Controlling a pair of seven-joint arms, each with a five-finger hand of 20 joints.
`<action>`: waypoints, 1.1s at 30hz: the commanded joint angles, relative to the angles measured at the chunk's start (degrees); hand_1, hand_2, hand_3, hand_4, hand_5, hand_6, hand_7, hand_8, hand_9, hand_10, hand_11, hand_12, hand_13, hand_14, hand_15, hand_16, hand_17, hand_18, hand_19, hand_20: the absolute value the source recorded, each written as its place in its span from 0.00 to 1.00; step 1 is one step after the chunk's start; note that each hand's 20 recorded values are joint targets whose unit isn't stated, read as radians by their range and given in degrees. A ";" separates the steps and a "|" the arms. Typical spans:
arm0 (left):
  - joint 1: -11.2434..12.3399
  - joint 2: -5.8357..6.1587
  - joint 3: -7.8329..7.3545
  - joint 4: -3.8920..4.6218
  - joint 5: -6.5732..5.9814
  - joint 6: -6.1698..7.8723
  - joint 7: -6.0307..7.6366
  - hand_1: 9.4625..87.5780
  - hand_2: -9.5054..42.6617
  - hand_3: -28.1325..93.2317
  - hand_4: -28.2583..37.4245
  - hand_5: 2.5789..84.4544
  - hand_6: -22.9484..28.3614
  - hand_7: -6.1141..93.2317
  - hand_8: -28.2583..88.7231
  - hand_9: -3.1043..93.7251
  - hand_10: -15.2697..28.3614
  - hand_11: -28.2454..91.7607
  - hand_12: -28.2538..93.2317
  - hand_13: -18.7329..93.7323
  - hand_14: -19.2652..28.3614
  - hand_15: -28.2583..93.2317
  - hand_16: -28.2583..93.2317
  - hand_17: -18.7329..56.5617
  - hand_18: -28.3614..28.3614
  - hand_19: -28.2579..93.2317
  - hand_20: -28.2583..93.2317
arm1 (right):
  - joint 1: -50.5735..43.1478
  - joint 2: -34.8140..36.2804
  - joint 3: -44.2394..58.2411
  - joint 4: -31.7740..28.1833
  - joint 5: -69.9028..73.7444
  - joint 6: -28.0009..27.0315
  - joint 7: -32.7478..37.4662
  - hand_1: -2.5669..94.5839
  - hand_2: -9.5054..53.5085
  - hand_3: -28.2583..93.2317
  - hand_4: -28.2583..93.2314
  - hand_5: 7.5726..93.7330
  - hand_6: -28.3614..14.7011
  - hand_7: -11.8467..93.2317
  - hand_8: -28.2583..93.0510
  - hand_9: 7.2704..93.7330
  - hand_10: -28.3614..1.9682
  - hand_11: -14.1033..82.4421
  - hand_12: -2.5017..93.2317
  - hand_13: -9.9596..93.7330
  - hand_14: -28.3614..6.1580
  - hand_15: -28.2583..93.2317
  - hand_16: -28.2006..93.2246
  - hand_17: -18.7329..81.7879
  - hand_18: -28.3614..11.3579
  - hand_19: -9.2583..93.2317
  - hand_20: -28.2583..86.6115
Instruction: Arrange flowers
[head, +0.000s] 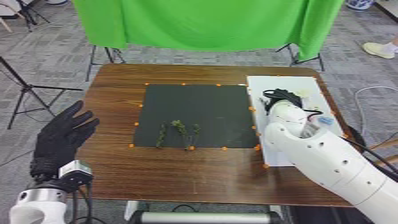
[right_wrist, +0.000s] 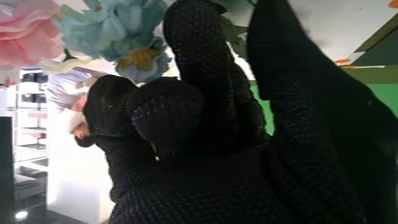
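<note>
At your far left in the head view, your left hand (head: 67, 131) is held beside the left edge of the brown wooden table (head: 111, 92), its fingers released, straight and slightly spread, gripping nothing. Next, moving right, a dark square mat (head: 195, 102) lies on the tabletop, with small orange markers along its edges. Near the mat's near edge, three slim green stems (head: 180, 127) lie side by side, slightly apart, pointing roughly away from you. Beyond the table hangs a bright green cloth (head: 209, 22).

At your right, a long white board (head: 277, 157) lies along that side of the table, bordered by orange markers. Your right hand (head: 280, 95) is over its far half, with the arm crossing above the board. The fingers are curled closed toward the thumb. To the right of your arm, a pale blue bloom (head: 325, 120) is on the board. In the right wrist view, a pink flower (right_wrist: 27, 32) and a large blue flower (right_wrist: 111, 25) are near your fingers, beside each other; you cannot tell whether the glove touches them.
</note>
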 joint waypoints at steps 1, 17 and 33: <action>0.83 -0.27 -0.03 -0.05 0.03 -0.04 -0.09 0.19 0.29 0.90 0.10 0.42 0.63 0.20 0.16 0.39 0.80 0.45 0.31 0.39 0.95 0.63 0.16 0.10 0.91 0.69 0.22 | -3.88 0.57 -3.57 3.30 2.42 2.47 -2.58 0.55 0.00 0.88 0.00 0.91 0.58 0.33 0.29 0.93 0.49 0.59 0.23 0.87 0.53 0.88 0.38 0.68 0.06 1.00 0.75; 1.61 -0.56 -0.30 -0.26 -0.06 0.40 0.06 0.19 0.29 0.90 0.10 0.42 0.63 0.21 0.16 0.38 0.80 0.45 0.31 0.39 0.95 0.63 0.16 0.10 0.91 0.69 0.22 | -2.81 2.84 -5.91 2.15 1.69 18.54 -5.05 0.52 0.00 0.95 0.00 0.93 0.56 0.37 0.39 0.93 0.47 0.69 0.24 0.89 0.55 0.92 0.39 0.71 0.08 1.00 0.82; 1.88 -0.63 -0.50 -0.50 -0.08 0.59 -0.21 0.19 0.29 0.90 0.10 0.42 0.63 0.21 0.15 0.39 0.80 0.45 0.31 0.39 0.95 0.63 0.16 0.10 0.91 0.69 0.22 | 2.29 4.55 -8.11 -1.55 -2.03 24.99 -5.39 0.51 0.00 0.98 0.00 0.95 0.54 0.37 0.42 0.93 0.47 0.71 0.25 0.90 0.56 0.93 0.39 0.72 0.07 1.00 0.85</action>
